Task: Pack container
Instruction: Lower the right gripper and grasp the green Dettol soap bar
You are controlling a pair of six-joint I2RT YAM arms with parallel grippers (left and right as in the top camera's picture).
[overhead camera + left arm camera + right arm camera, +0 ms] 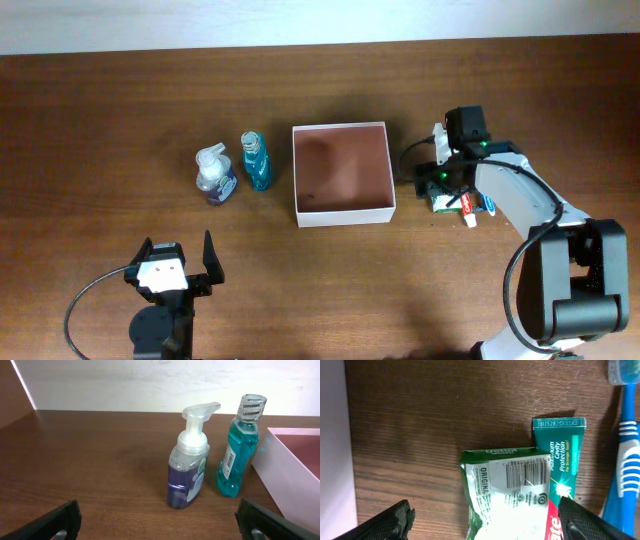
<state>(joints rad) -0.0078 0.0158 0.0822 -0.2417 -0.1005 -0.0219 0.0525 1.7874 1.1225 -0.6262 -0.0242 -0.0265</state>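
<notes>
The container [343, 214], a shallow square box with white walls and a pinkish-brown inside, sits at the table's middle, with nothing in it; its wall shows in the left wrist view [290, 475]. A purple foam soap pump bottle [215, 176] [189, 467] and a teal Listerine bottle [257, 162] [239, 450] stand left of it. My right gripper [447, 186] [485, 522] is open, hovering over a green-and-white soap packet [507, 487], which lies beside a toothpaste tube [563, 457] and a blue toothbrush [625, 450]. My left gripper [178, 262] [160, 522] is open and empty near the front edge.
The soap packet, toothpaste and toothbrush lie in a cluster [462, 206] just right of the container. A white wall runs along the table's back edge [300, 20].
</notes>
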